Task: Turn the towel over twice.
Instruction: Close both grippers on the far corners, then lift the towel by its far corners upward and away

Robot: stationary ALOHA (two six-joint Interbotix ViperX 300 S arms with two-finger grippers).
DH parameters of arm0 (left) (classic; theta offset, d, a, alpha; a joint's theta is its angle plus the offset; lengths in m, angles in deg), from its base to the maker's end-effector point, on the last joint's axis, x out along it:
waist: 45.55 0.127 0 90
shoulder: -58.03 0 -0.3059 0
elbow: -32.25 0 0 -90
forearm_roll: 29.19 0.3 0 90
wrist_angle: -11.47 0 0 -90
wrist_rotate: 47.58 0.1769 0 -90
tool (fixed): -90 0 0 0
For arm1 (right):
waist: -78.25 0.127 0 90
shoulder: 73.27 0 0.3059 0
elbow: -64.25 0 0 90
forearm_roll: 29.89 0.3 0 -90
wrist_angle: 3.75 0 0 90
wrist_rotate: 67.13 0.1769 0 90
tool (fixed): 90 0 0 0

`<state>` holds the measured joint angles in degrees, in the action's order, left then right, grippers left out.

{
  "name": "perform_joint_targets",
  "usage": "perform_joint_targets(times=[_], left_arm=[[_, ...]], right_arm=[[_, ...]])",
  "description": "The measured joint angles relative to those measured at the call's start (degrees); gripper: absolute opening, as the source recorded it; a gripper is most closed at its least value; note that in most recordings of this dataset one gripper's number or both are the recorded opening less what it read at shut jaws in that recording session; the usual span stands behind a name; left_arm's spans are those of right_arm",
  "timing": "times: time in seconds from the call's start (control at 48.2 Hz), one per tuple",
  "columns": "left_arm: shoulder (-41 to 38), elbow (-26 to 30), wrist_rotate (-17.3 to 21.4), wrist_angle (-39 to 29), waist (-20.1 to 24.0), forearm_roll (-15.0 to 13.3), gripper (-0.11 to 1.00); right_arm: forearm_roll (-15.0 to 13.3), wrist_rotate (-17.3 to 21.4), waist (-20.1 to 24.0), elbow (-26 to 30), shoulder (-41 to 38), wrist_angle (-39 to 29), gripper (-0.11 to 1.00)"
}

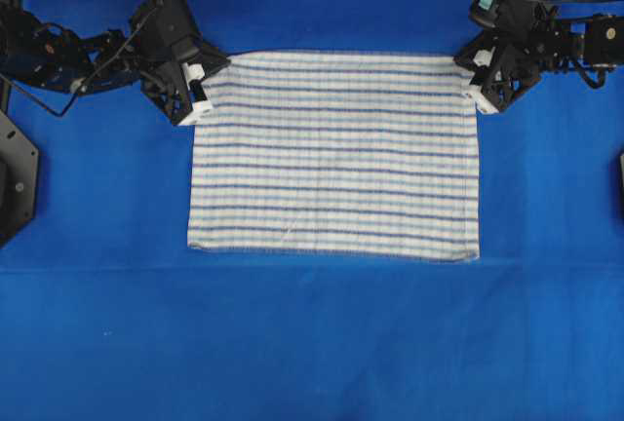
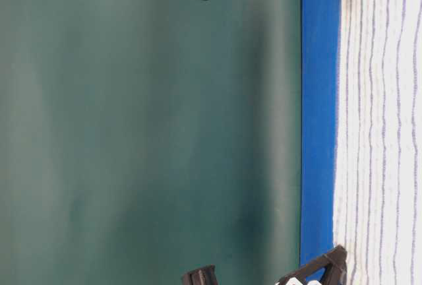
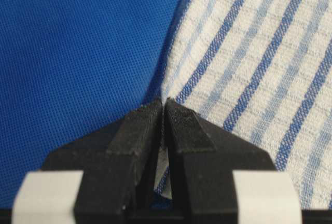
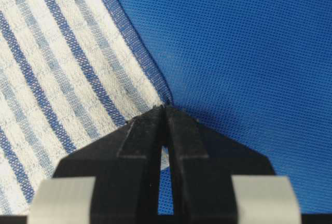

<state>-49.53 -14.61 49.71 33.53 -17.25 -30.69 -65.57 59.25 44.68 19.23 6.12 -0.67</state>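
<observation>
You have both far corners of the flat towel (image 1: 333,153) pinched, left gripper (image 1: 200,101) and right gripper (image 1: 475,90) clamped; by the look of it, both turns remain.

The left tool (image 3: 163,105) pointed away from the camera, its two black fingers (image 3: 136,130) pressed together at the tips with only a thin slit between them. A bit of the towel (image 3: 259,63) was pinched in that slit, its white weave showing between the fingers nearer the camera. From the tips, the towel spread up and to the right, dark-blue stripes alternating with paler blue ones, all running diagonally. Its hemmed edge rose from the tips. Left of that edge lay the blue sheet (image 3: 78,53) covering the surface.
</observation>
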Motion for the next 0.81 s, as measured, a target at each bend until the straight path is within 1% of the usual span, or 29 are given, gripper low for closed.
perform_joint_targets(times=[0.124, 0.228, 0.373, 0.518, 0.622, 0.684, 0.809], left_arm=[[0.79, 0.09, 0.00, -1.41, 0.00, 0.00, 0.01], [3.16, 0.00, 0.26, -3.08, 0.00, 0.00, 0.01], [8.70, 0.53, 1.32, -6.24, 0.00, 0.00, 0.01], [14.06, 2.29, 2.02, -9.76, 0.35, 0.00, 0.01], [16.96, 3.78, 3.52, -11.87, 1.14, 0.09, 0.01], [18.90, 4.83, 5.10, -13.18, 1.85, 0.00, 0.01], [22.68, 7.03, 5.45, -15.03, 3.43, 0.09, 0.01]], right_arm=[[0.09, 0.00, 0.00, 0.00, 0.26, -0.09, 0.03], [0.00, 0.00, -0.18, 0.00, 1.58, -0.18, 0.03], [0.09, -0.09, -1.58, 0.18, 5.62, -1.23, 0.03], [-0.09, -0.26, -3.16, 0.97, 10.90, -4.66, 0.03], [-1.32, -0.26, -3.78, 2.20, 15.47, -8.61, 0.03], [-2.29, -0.26, -3.96, 3.08, 18.19, -10.99, 0.03], [-3.96, -0.26, -3.96, 5.19, 23.38, -14.94, 0.03]])
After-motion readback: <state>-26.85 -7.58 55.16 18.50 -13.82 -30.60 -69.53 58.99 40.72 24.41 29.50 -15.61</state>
